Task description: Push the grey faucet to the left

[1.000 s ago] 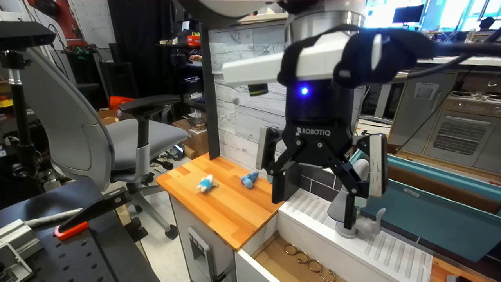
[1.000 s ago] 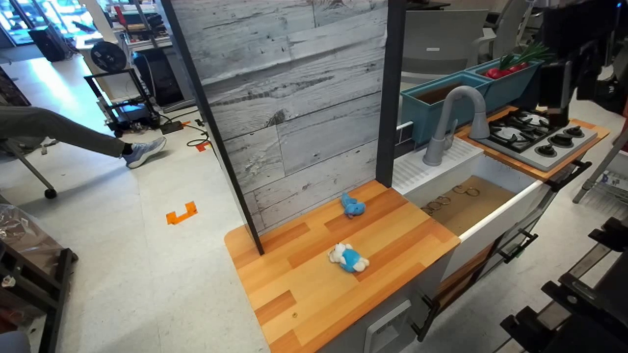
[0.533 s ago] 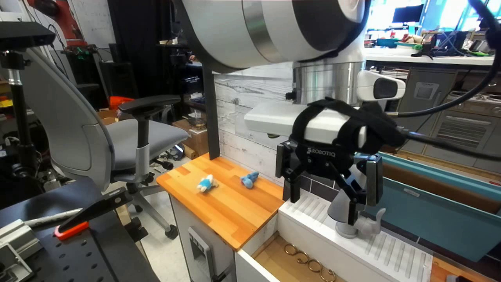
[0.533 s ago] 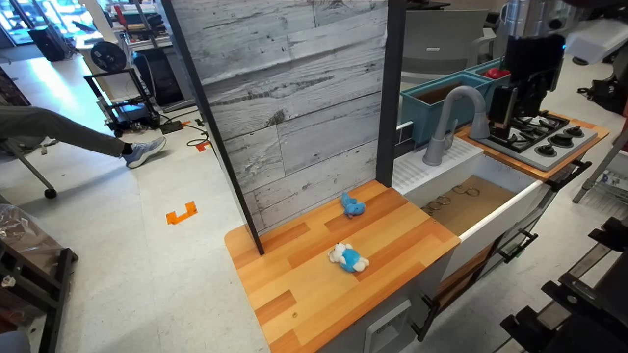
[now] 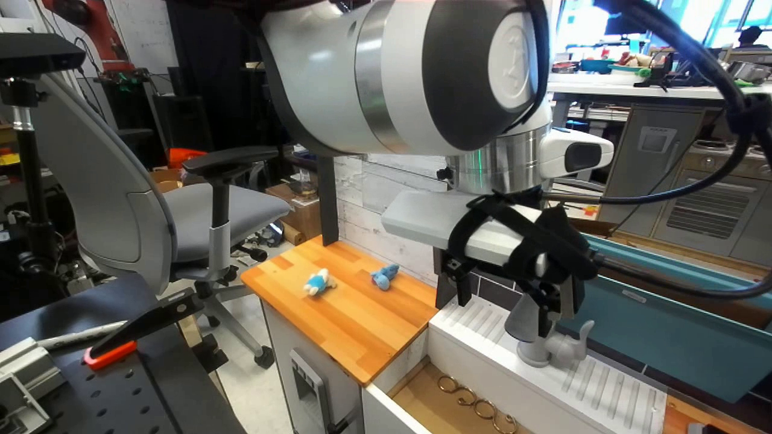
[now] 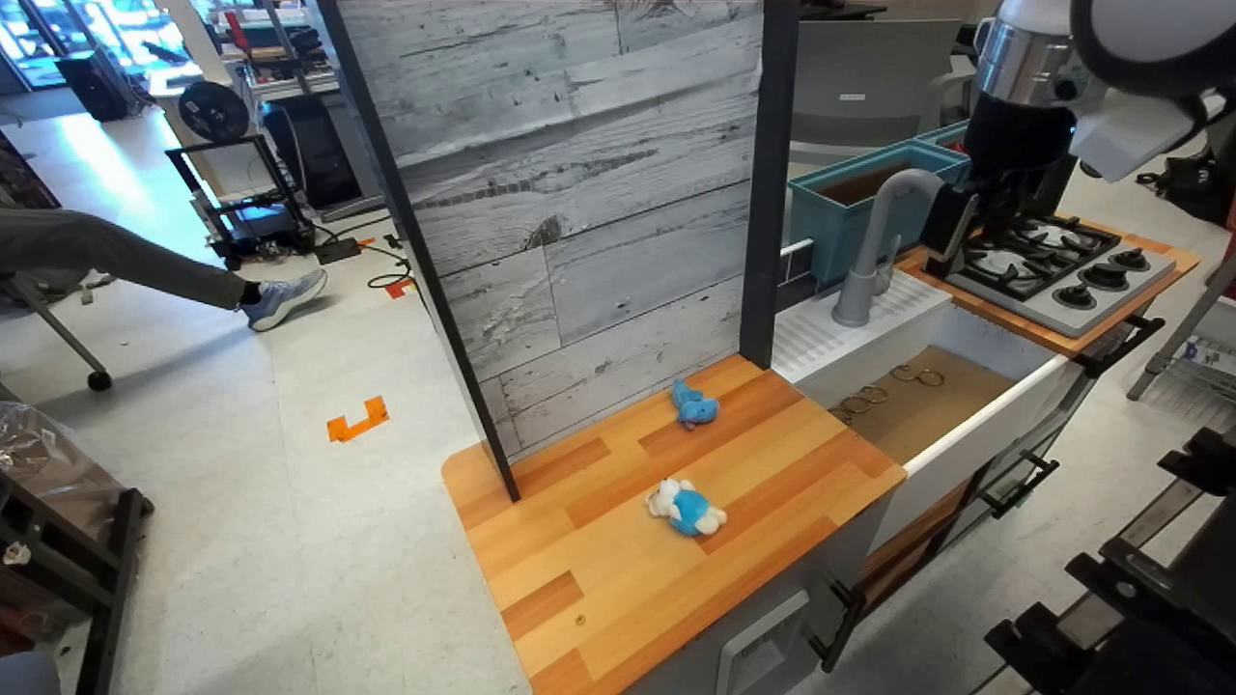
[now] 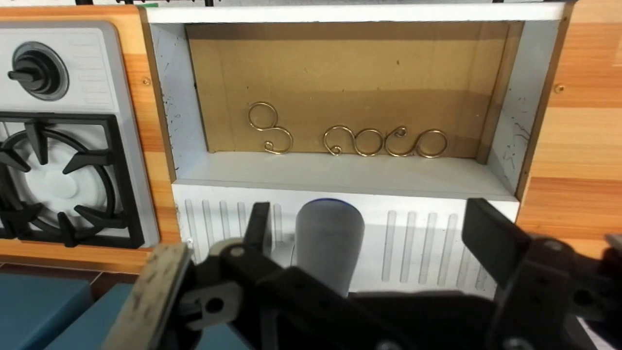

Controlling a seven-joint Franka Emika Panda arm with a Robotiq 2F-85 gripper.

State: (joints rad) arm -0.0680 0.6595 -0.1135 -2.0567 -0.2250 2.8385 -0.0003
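The gripper (image 7: pixel 368 214) points down at the faucet (image 6: pixel 874 246), which stands upright on the white ledge (image 5: pixel 630 402) of the sink (image 6: pixel 990 412). The jaws are wide apart, with the spout (image 7: pixel 329 233) between them in the wrist view; whether they touch it I cannot tell. Gold hooks (image 7: pixel 369 142) lie in the sink. A stove (image 6: pixel 1053 275) sits beside it; a blue toy (image 6: pixel 695 405) and a white-and-blue toy (image 6: pixel 688 512) lie on the surface (image 6: pixel 618 569).

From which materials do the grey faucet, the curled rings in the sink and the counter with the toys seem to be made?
Grey faucet: probably matte plastic; its colour is even and dull, without metallic shine.
Curled rings: likely metal wire, brass-coloured and glossy, with bright highlights.
Counter: looks like satin wood, in blocks of differing tone, though perhaps only printed.
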